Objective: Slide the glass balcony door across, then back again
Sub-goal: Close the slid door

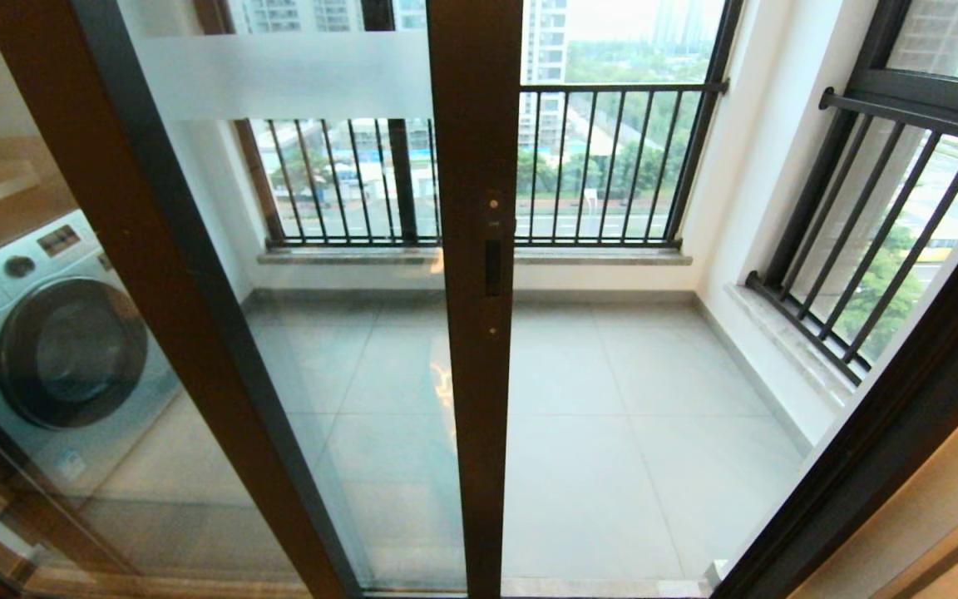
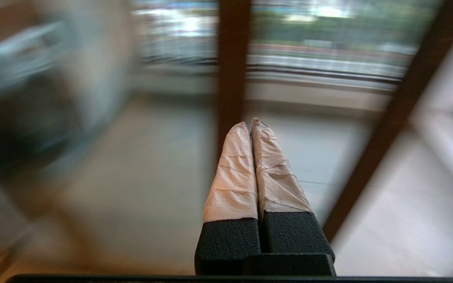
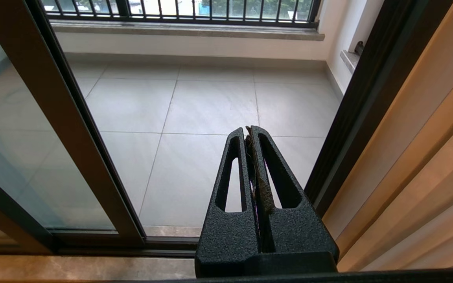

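The left gripper (image 2: 250, 122) appears only in the left wrist view, at lower centre of the frame; its two tape-wrapped fingers (image 2: 234, 177) are pressed fully together and hold nothing, with their tips pointing toward a dark brown vertical stile behind them. The tips do not touch the stile; the background there is blurred. The right gripper (image 3: 249, 129) appears only in the right wrist view, at lower centre; its black slotted fingers (image 3: 232, 173) are closed against each other, hold nothing and touch nothing, and point out over the grey balcony floor tiles (image 3: 210, 106). Neither gripper is visible in the head view. In the head view, the glass balcony door (image 1: 338, 333) occupies the left and centre of the frame, with its brown stile (image 1: 475, 333) running vertically down the centre. The black handle slot (image 1: 492, 268) sits at mid-height on that stile, and the frosted band (image 1: 288, 75) crosses the glass at upper left. The opening to the right of the stile is unobstructed down to the floor tiles. A washing machine (image 1: 46, 349) stands behind the glass at left. Black-barred windows (image 1: 612, 166) line the far and right walls.
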